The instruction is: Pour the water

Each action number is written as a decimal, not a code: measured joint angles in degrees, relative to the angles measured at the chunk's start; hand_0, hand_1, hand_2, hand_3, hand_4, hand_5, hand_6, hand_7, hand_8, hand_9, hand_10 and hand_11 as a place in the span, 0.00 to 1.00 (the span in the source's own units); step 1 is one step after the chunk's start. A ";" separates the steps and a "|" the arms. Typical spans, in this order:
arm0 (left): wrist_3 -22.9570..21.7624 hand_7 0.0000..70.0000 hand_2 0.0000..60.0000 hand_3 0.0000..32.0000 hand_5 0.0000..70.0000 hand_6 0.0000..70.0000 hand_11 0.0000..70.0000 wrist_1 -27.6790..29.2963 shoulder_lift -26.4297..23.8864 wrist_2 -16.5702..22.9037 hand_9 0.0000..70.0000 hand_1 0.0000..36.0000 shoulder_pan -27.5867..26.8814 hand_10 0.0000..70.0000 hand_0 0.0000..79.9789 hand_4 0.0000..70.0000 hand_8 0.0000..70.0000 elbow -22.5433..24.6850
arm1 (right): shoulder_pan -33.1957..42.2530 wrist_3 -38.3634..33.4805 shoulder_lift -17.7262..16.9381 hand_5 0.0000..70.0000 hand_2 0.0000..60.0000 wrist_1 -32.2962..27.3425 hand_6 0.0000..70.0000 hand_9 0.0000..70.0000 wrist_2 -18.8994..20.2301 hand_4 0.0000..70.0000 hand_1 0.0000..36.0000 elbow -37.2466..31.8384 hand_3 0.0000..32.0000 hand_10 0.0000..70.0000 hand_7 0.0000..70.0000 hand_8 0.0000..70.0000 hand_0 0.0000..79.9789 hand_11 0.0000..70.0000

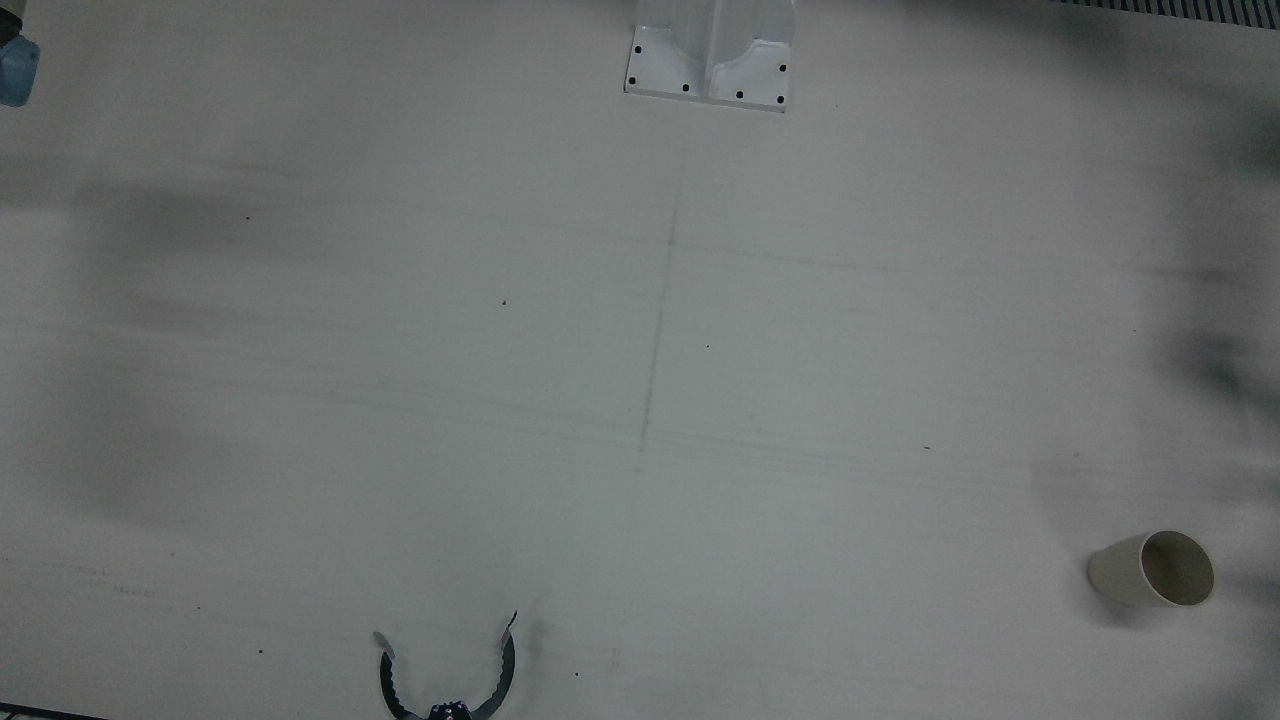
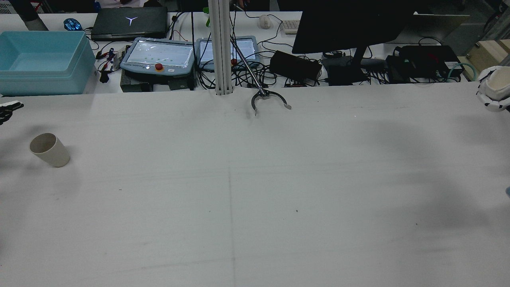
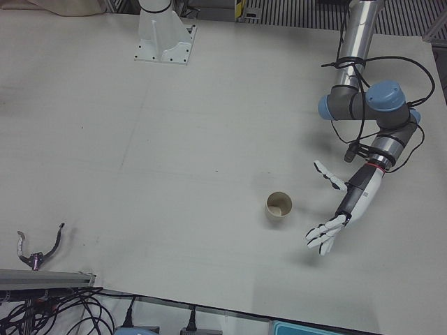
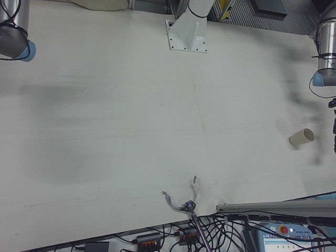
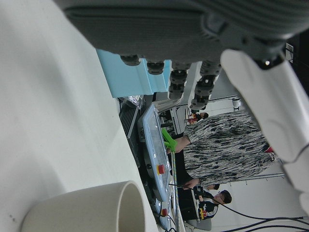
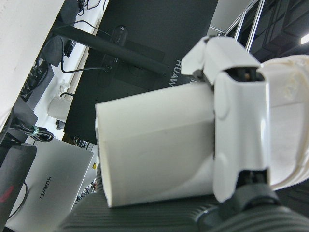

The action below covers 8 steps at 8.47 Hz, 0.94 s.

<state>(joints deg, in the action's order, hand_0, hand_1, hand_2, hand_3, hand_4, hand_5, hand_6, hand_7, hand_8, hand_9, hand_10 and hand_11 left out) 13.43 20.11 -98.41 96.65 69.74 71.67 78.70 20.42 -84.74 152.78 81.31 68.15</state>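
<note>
A beige paper cup (image 2: 50, 149) stands upright on the white table near its left side; it also shows in the front view (image 1: 1150, 568) and the left-front view (image 3: 279, 206). My left hand (image 3: 341, 204) is open and hovers just beside this cup, apart from it, fingers spread. The left hand view shows the cup's rim (image 5: 91, 208) below the fingers (image 5: 263, 92). My right hand (image 2: 494, 91) is at the table's far right edge, raised, shut on a second white paper cup (image 6: 154, 145). Its contents are hidden.
A black curved clamp (image 1: 447, 675) lies at the operators' edge of the table. A pedestal base (image 1: 710, 62) stands at the robot's side. Beyond the table are a blue bin (image 2: 44, 59), teach pendants (image 2: 159, 56), a monitor (image 2: 350, 24) and cables.
</note>
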 measured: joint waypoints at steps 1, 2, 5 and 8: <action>-0.69 0.16 0.00 0.00 0.00 0.20 0.00 -0.86 -0.01 0.17 0.01 0.00 0.66 0.00 0.51 0.47 0.07 0.66 | -2.10 -0.18 0.90 0.52 1.00 -2.71 1.00 1.00 -2.15 0.90 0.97 -3.15 0.00 1.00 1.00 1.00 0.99 1.00; -1.64 0.16 0.00 0.01 0.00 0.19 0.00 -1.59 -0.02 0.18 0.01 0.00 1.25 0.00 0.52 0.46 0.07 1.17 | -4.06 -0.43 2.04 0.53 1.00 -4.68 1.00 1.00 -3.99 0.93 0.95 -5.91 0.00 1.00 1.00 1.00 0.97 1.00; -3.33 0.16 0.00 0.00 0.00 0.19 0.00 -3.11 -0.01 0.13 0.01 0.00 3.45 0.00 0.56 0.46 0.08 2.65 | -9.49 -0.63 5.33 0.55 1.00 -10.33 1.00 1.00 -9.86 1.00 0.98 -11.86 0.00 1.00 1.00 1.00 0.90 1.00; -3.65 0.16 0.00 0.01 0.00 0.20 0.00 -4.40 0.05 0.20 0.01 0.00 3.80 0.00 0.58 0.46 0.08 3.93 | -13.42 -0.27 6.54 0.55 1.00 -14.23 1.00 1.00 -16.69 1.00 0.96 -14.89 0.00 1.00 1.00 1.00 0.83 1.00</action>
<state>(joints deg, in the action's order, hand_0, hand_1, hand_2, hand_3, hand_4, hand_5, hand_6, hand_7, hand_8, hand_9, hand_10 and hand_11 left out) 9.78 15.71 -98.36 96.84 73.55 75.61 65.28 20.15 -78.20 138.54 64.62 53.27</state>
